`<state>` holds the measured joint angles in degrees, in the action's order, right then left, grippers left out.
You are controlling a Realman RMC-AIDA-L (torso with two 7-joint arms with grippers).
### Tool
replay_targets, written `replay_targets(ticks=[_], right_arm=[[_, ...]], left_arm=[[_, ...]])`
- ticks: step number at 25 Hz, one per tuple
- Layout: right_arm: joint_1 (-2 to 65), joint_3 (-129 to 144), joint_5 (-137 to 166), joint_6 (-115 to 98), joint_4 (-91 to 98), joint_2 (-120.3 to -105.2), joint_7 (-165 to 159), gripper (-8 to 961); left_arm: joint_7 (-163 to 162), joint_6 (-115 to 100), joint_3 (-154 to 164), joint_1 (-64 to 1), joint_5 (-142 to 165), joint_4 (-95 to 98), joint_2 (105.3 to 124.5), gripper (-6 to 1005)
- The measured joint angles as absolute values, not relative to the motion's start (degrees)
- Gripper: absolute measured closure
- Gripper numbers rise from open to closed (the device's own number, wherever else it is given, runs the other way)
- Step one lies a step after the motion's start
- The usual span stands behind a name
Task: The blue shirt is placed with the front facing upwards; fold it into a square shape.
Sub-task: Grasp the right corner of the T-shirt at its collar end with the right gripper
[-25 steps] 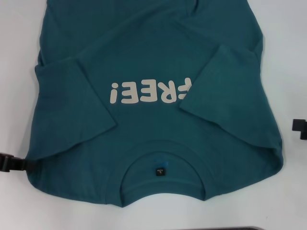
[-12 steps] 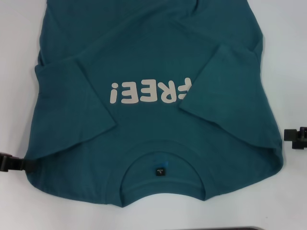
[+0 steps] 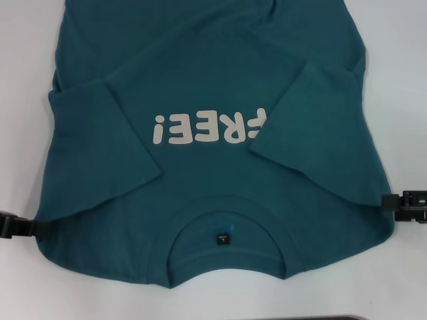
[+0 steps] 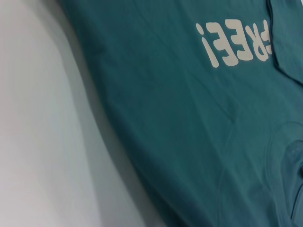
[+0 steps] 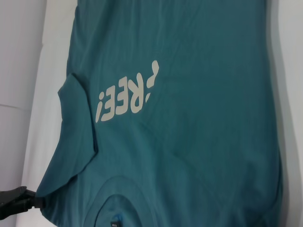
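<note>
Blue shirt (image 3: 213, 153) lies flat on the white tabletop (image 3: 400, 80), front up, collar toward the near edge. Hem end runs off the far side of the head view, so the shirt's full length is cut off. Both sleeves are folded inward over the chest; the right sleeve (image 3: 313, 127) covers the first letter of the pale "FREE!" lettering (image 3: 210, 128), which reads upside down from the head camera. Small black label (image 3: 222, 239) sits inside the neck opening; its print is too small to read.

Left tool (image 3: 17, 227) is low at the shirt's left shoulder edge, near the tabletop's left side. Only a dark stub of it shows at the frame edge, pinching the fabric. Its fingers are shut. The right wrist view also catches it as a dark shape (image 5: 16, 201) at the shoulder corner.

Right tool (image 3: 403, 205) is at the shirt's right shoulder edge, mostly cut off by the frame. Its tip meets the fabric margin; whether it grips cloth or stands apart cannot be told, nor how wide it is.

Left wrist view shows only shirt and bare tabletop.
</note>
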<state>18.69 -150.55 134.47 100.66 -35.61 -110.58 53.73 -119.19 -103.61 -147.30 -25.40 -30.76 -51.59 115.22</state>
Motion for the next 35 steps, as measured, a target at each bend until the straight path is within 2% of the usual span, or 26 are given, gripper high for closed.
replay_targets(ticks=[13,29,32,35], right_arm=[[19.06,-149.82,134.65,100.11,-35.15,-110.84,53.52,72],[19.94,-149.77,137.13,99.75,-35.78,-110.49,50.57,131],[20.37,-149.79,137.72,99.78,-36.39,-110.36,49.48,368],[20.77,-149.78,137.83,100.08,-37.55,-110.36,48.34,466]], left_arm=[[-119.00,-103.39,-147.30,-25.31,-30.76,-51.59,115.23,985],[-118.99,-103.28,-147.31,-25.41,-30.76,-51.59,115.13,983],[-118.93,-103.23,-147.31,-25.50,-30.76,-51.59,115.06,983],[-118.84,-103.23,-147.31,-25.65,-30.76,-51.59,115.03,983]])
